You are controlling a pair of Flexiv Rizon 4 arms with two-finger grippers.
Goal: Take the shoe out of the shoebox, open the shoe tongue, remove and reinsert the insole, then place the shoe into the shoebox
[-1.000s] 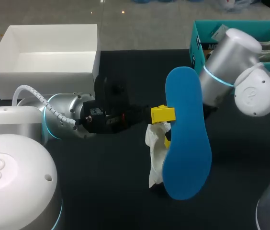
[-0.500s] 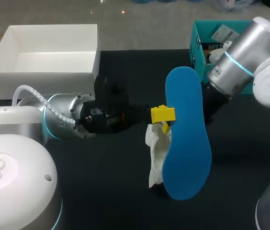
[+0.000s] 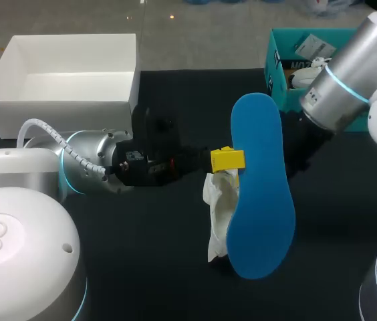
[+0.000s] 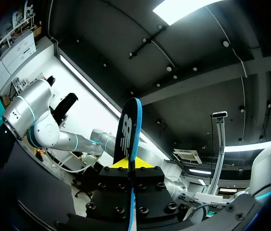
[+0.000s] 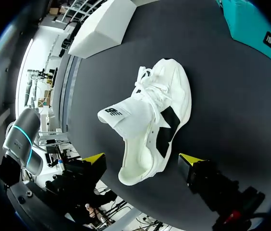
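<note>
Near the middle of the black table (image 3: 142,267), the left tool (image 3: 227,160) is clenched on the blue insole (image 3: 261,194), held high over the white shoe (image 5: 150,127). The right tool (image 5: 142,160) hangs released above the shoe. The white shoebox (image 3: 61,107) sits well apart.

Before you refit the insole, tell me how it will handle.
The insole stands flat in the left gripper without drooping, so it is probably fairly stiff. Edge-on in the left wrist view it looks thin, so likely light and bendable under pressure. Gripped only at one edge, it may pivot.
</note>
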